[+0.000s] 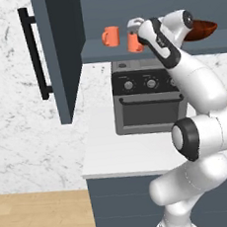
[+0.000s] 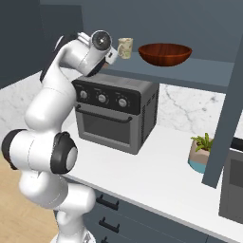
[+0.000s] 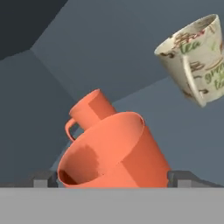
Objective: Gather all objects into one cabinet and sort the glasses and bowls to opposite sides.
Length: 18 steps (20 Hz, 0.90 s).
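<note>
Reaching up to the cabinet shelf (image 1: 94,50), the gripper (image 3: 113,178) stands with its fingertips (image 3: 43,178) spread wide either side of the near orange mug (image 3: 114,151), which sits upright between them, mouth open to the hand camera, pinched. Left to right along the shelf in the left base view stand the far orange mug (image 1: 110,36), the near mug at the hand, then the dark red-brown bowl (image 1: 201,28) well apart at the right end. Since the mug is held between the gripper's fingers, the coming move looks like a straight pull back with it. Only the hand view shows the fingertips against the mug walls; the right base view adds the beige patterned cup (image 2: 125,47) just left of the bowl (image 2: 165,53), above the toaster oven (image 2: 114,114) on the table (image 2: 156,175).
</note>
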Motion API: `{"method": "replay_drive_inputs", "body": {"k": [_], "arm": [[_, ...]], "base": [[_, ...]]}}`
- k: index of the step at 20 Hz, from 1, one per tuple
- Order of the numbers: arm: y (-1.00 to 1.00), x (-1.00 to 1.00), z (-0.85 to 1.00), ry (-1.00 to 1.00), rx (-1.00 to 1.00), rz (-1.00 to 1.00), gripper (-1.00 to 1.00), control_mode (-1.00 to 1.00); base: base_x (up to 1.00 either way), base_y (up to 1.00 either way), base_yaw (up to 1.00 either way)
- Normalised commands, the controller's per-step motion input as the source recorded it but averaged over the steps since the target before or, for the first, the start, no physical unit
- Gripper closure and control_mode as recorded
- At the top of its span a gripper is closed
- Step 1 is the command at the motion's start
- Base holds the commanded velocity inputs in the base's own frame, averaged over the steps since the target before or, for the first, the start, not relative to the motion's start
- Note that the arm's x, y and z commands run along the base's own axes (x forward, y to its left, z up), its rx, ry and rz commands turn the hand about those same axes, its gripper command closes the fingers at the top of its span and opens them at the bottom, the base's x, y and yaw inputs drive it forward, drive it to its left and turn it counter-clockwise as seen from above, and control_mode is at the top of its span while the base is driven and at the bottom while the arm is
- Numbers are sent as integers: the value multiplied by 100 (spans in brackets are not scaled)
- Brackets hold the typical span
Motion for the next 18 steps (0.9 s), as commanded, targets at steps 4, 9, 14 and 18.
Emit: {"method": "replay_drive_inputs", "body": {"k": [4, 9, 14, 18], "arm": [[18, 23, -62, -27, 30, 0, -100, -100], [-16, 5, 4, -20, 27, 5, -100, -100], [-46, -70, 100, -7, 13, 18, -100, -100], [-55, -100, 78, -6, -14, 19, -100, -100]], "base": [[0, 0, 0], [0, 0, 0], [0, 0, 0], [0, 0, 0]]}}
